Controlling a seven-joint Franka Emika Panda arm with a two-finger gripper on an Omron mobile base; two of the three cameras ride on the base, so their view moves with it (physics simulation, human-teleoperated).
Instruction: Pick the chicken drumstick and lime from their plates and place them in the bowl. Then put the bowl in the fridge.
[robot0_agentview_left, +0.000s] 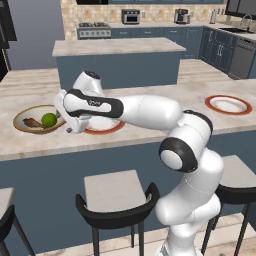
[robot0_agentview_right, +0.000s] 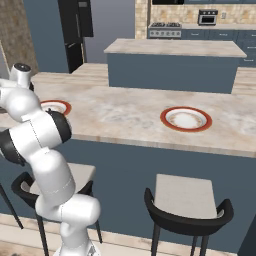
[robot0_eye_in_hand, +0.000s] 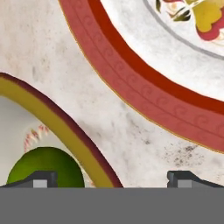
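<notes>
From my remote station I saw the arm (robot0_agentview_left: 150, 112) stretched out toward nine o'clock across the near counter (robot0_agentview_left: 150, 97), with the gripper (robot0_agentview_left: 75, 125) low over the marble just beside the bowl (robot0_agentview_left: 22, 117). In the hand view its two dark fingertips (robot0_eye_in_hand: 41, 178) stood wide apart with the bowl's rim between them, so the gripper was released and carrying nothing. One tip sat over the lime, the other over bare counter.

The bowl rested at the nine o'clock end of the counter in the left base view. Inside it lay the lime (robot0_agentview_left: 49, 119), bright green, and the chicken drumstick (robot0_agentview_left: 34, 122), brown, touching or nearly touching the lime on its nine o'clock side. In the hand view the lime (robot0_eye_in_hand: 43, 168) showed at seven o'clock, just inside the bowl's brown rim (robot0_eye_in_hand: 65, 127).

The near plate (robot0_agentview_left: 105, 127) lay just beside the bowl at its three o'clock, partly hidden under the arm; its red rim (robot0_eye_in_hand: 144, 92) swept across the hand view from twelve to four o'clock. The second plate (robot0_agentview_left: 228, 104) sat well apart at the three o'clock end of the counter. In the right base view, a tall dark fridge (robot0_agentview_right: 75, 30) stood at eleven o'clock, beyond the counter.
</notes>
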